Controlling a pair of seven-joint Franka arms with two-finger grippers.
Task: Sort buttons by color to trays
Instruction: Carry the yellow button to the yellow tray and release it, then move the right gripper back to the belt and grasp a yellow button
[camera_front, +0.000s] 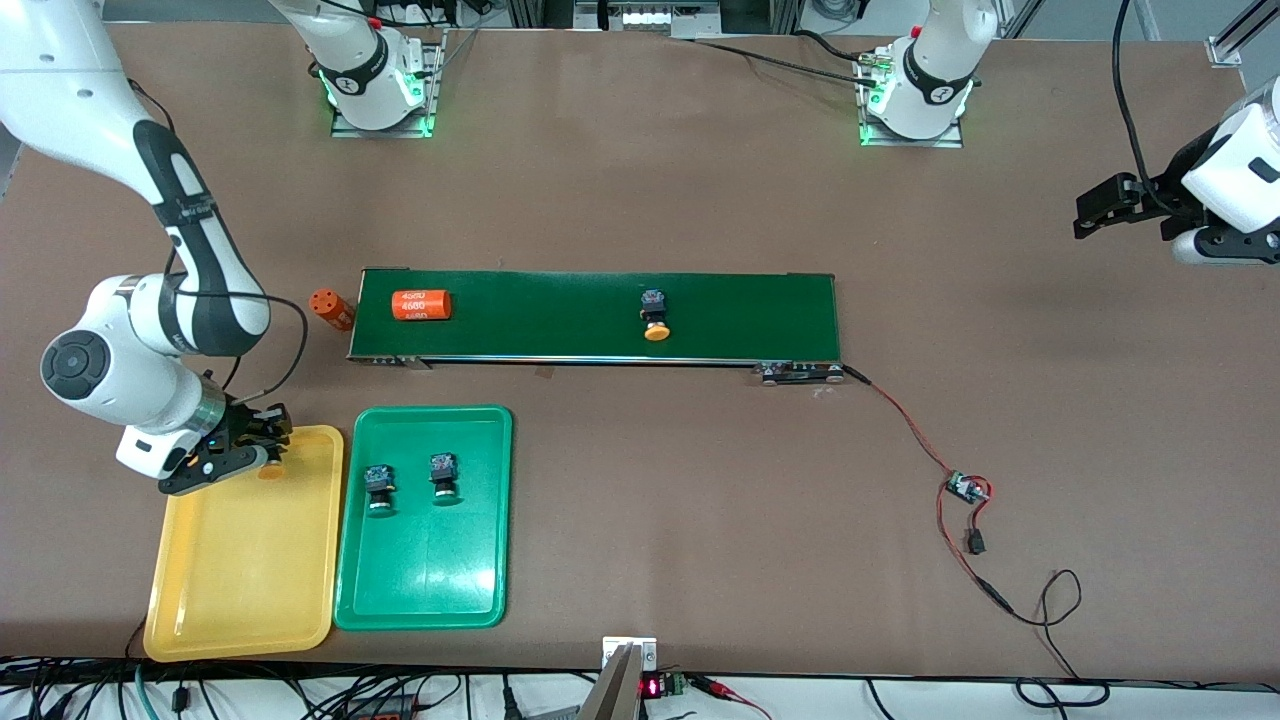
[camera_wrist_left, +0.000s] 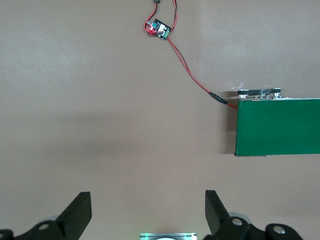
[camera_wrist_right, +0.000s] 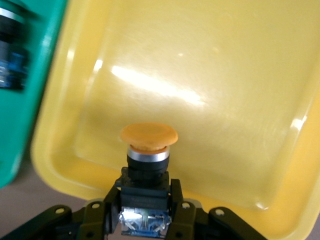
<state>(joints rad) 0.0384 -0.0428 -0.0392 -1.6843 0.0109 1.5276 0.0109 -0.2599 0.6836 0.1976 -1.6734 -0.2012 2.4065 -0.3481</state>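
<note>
My right gripper (camera_front: 262, 452) is shut on an orange-capped button (camera_wrist_right: 148, 150) and holds it over the yellow tray (camera_front: 240, 560), at the tray's end farthest from the front camera. The cap (camera_front: 270, 468) shows in the front view. Two green-capped buttons (camera_front: 379, 489) (camera_front: 444, 477) lie in the green tray (camera_front: 420, 590). A second orange-capped button (camera_front: 655, 314) lies on the dark-green conveyor belt (camera_front: 740, 315). My left gripper (camera_front: 1085, 212) is open and empty, waiting above the bare table at the left arm's end; in its wrist view (camera_wrist_left: 148, 212) only table and the edge of a metal plate lie between its fingers.
An orange cylinder with white digits (camera_front: 421, 305) lies on the belt at the right arm's end; another orange cylinder (camera_front: 331, 309) stands just off that end. A red-black cable with a small circuit board (camera_front: 966, 489) runs from the belt's other end across the table.
</note>
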